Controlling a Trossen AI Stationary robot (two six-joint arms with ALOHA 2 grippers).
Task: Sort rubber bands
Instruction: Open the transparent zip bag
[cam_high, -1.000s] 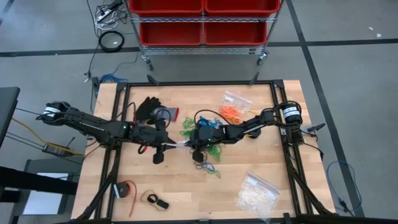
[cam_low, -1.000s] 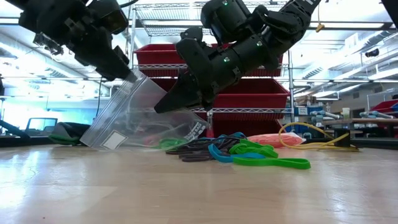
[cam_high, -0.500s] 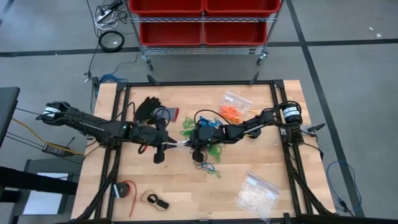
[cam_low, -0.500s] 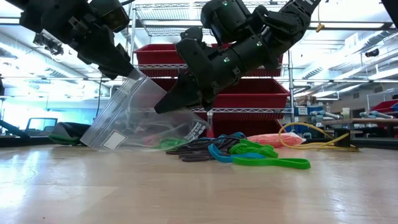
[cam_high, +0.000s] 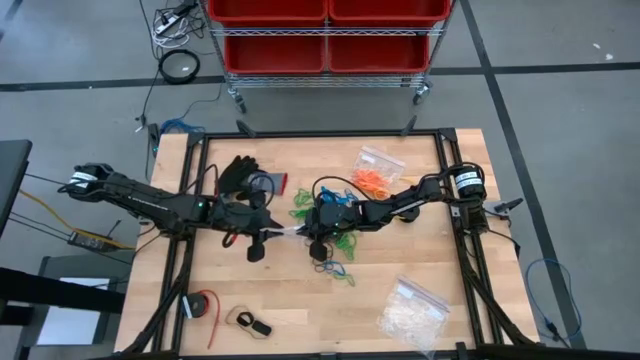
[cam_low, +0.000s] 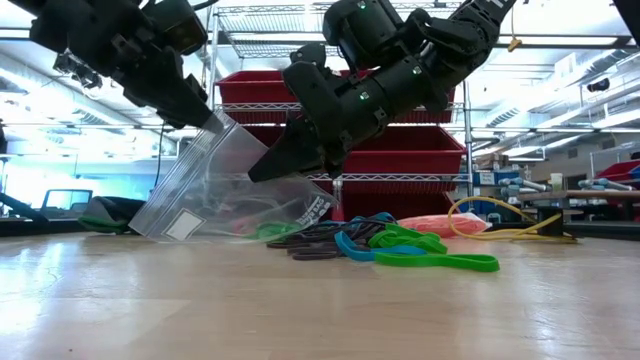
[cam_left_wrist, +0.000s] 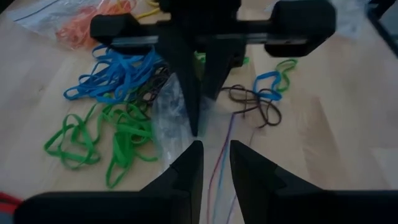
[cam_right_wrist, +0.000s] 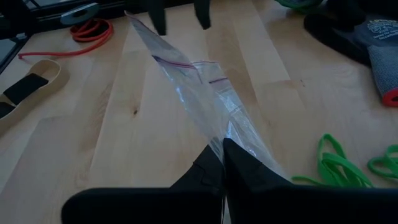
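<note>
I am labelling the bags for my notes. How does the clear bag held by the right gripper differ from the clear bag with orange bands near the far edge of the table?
The held bag is lifted and tilted, pinched by the right gripper; the orange-band bag lies flat, untouched. The held bag looks nearly empty; the other holds orange bands. Both are clear plastic bags.

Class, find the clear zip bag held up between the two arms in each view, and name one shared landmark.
High view: clear zip bag at table centre.
Low view: bag hanging left of centre.
Left wrist view: bag centre.
Right wrist view: bag running diagonally.
Shared landmark: green rubber bands.
</note>
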